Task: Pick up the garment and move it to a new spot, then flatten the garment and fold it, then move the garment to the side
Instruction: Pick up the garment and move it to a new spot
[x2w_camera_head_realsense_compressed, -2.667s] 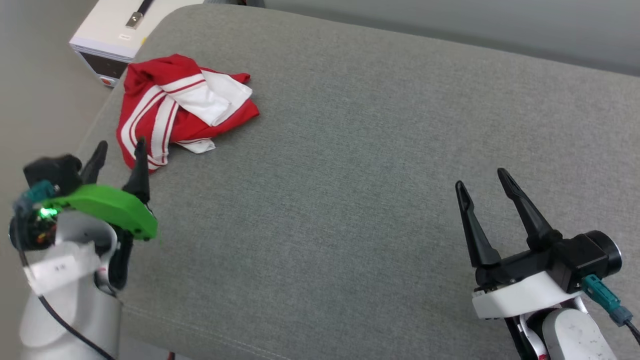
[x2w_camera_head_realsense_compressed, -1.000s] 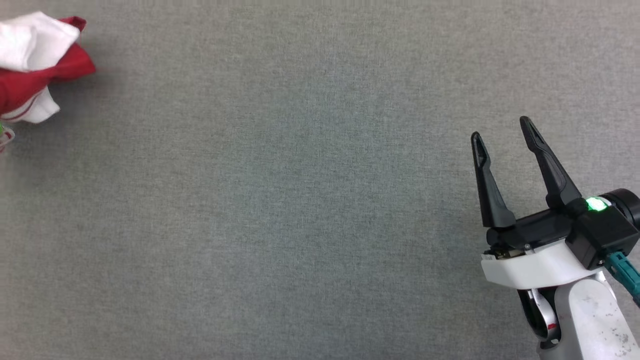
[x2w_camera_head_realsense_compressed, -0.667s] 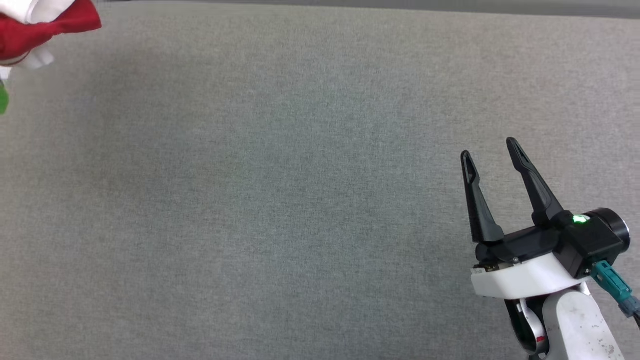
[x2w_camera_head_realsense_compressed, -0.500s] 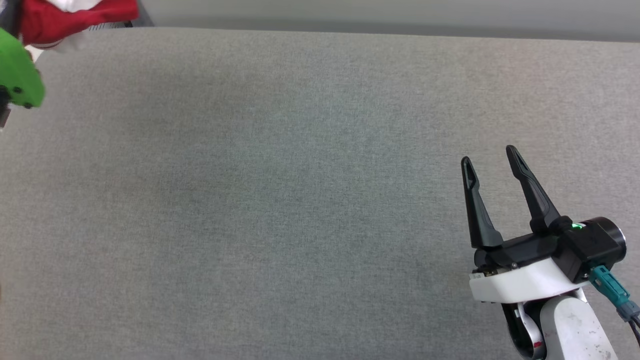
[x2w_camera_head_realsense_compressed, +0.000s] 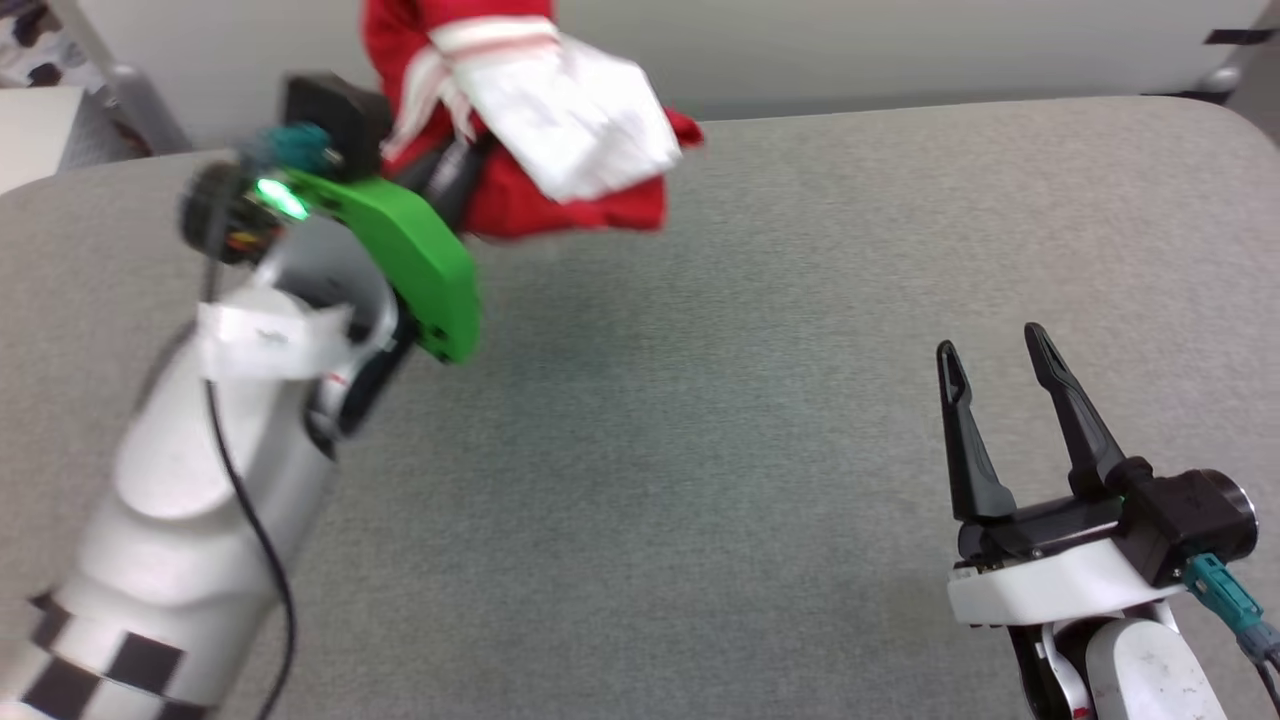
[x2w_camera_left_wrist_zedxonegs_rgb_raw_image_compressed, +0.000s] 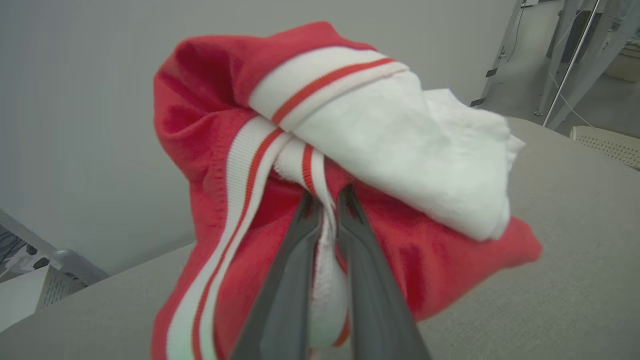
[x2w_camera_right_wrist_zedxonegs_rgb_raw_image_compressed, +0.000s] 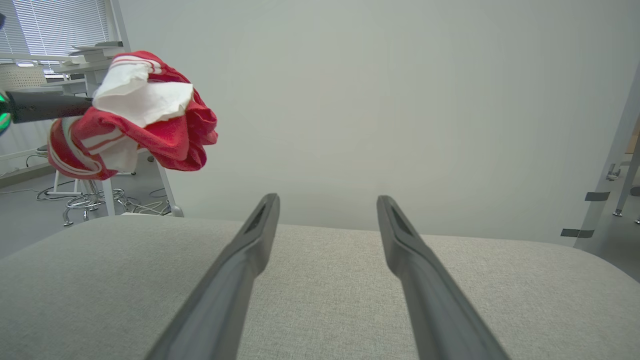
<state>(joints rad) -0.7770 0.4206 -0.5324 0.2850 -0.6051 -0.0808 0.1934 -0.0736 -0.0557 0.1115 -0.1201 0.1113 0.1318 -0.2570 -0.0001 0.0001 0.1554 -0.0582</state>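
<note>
One garment (x2w_camera_left_wrist_zedxonegs_rgb_raw_image_compressed: 400, 150) within near-closed left gripper (x2w_camera_left_wrist_zedxonegs_rgb_raw_image_compressed: 329, 197)

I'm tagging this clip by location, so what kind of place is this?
Probably a lab or office workroom: a desk by window blinds, a stool on a bare floor, and a plain grey padded bench as the work surface.

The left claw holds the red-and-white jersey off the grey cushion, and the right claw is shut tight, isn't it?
Not quite: the right gripper stands open, as the right wrist view shows. The left gripper does hold the jersey above the cushion.
</note>
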